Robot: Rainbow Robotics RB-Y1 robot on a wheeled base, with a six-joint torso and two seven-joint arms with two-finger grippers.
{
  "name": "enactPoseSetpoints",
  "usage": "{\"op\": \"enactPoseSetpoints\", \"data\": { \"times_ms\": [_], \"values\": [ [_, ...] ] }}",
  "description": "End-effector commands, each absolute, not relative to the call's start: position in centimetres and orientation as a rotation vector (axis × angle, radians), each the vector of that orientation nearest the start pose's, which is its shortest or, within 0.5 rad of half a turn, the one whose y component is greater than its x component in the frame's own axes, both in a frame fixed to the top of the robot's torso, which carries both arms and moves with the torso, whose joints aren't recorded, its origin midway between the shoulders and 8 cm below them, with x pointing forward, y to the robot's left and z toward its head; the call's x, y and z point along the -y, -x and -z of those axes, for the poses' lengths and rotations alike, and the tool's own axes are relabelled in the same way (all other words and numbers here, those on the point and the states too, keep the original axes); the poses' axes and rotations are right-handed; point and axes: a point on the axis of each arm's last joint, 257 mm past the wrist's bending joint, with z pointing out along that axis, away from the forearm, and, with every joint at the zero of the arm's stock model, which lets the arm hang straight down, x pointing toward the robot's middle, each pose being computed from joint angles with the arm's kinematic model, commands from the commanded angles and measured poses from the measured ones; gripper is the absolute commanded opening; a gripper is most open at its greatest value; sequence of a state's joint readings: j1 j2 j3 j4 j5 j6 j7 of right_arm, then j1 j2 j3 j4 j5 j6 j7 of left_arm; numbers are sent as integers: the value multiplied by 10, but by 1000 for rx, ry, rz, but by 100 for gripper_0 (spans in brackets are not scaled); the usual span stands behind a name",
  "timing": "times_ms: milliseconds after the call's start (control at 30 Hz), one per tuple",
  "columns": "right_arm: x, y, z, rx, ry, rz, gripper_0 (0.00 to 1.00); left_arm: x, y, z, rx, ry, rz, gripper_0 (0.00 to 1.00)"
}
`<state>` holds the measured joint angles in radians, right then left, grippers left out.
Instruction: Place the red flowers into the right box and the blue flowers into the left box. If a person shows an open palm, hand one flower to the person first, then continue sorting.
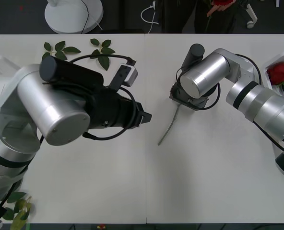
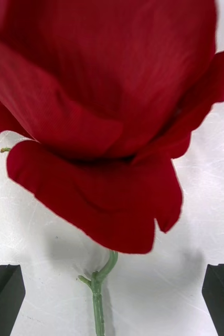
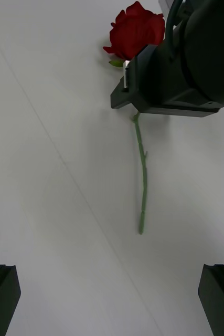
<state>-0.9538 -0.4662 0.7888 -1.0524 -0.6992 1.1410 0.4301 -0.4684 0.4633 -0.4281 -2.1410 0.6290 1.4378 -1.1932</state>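
The rose (image 3: 136, 30) you are working lies flat on the white table (image 1: 204, 182) near its middle, bloom toward the far side, bare green stem (image 1: 168, 128) trailing toward you. Your right gripper (image 2: 112, 294) hangs directly over the bloom with its black fingers (image 2: 4, 294) spread wide, one on each side of the stem, not closed on anything. Your left gripper (image 3: 112, 296) sits just to the left of the rose, above bare table, fingers likewise apart and holding nothing. At the table's right edge you have the right box (image 1: 271, 61), with another red rose (image 1: 281, 73) lying in it. Loose leaf sprigs (image 1: 101, 52) lie at the far left of the table.
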Motion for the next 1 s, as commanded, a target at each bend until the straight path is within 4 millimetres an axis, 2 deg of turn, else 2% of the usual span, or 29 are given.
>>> {"op": "enactPoseSetpoints", "data": {
  "times_ms": [33, 167, 333, 433, 467, 533, 600, 700, 867, 933, 1000],
  "values": [
    [125, -582, 310, -2611, -511, -200, 100, -65, -436, 125, -2226, -713, 443, 100],
    [127, -583, 316, -2614, -509, -191, 100, -90, -433, 115, -2203, -793, 448, 100],
    [129, -582, 320, -2627, -507, -174, 100, -119, -429, 119, -2108, -913, 502, 100],
    [132, -581, 323, -2635, -507, -164, 97, -126, -424, 124, -2046, -972, 573, 100],
    [134, -581, 324, -2636, -506, -161, 92, -127, -422, 124, -2033, -983, 591, 100],
    [140, -578, 330, -2648, -512, -139, 69, -137, -419, 129, -1966, -1035, 636, 100],
    [148, -577, 336, -2656, -523, -111, 54, -143, -415, 130, -1917, -1051, 685, 100],
    [163, -575, 349, -2663, -529, -57, 53, -152, -408, 130, -1829, -1091, 728, 100],
    [171, -576, 363, -2658, -532, -57, 24, -161, -394, 120, -1680, -1141, 798, 100],
    [175, -576, 365, -2662, -535, -51, 0, -165, -389, 112, -1616, -1174, 812, 100],
    [177, -575, 366, -2665, -535, -48, 0, -168, -385, 105, -1623, -1158, 849, 100]
  ]
}}
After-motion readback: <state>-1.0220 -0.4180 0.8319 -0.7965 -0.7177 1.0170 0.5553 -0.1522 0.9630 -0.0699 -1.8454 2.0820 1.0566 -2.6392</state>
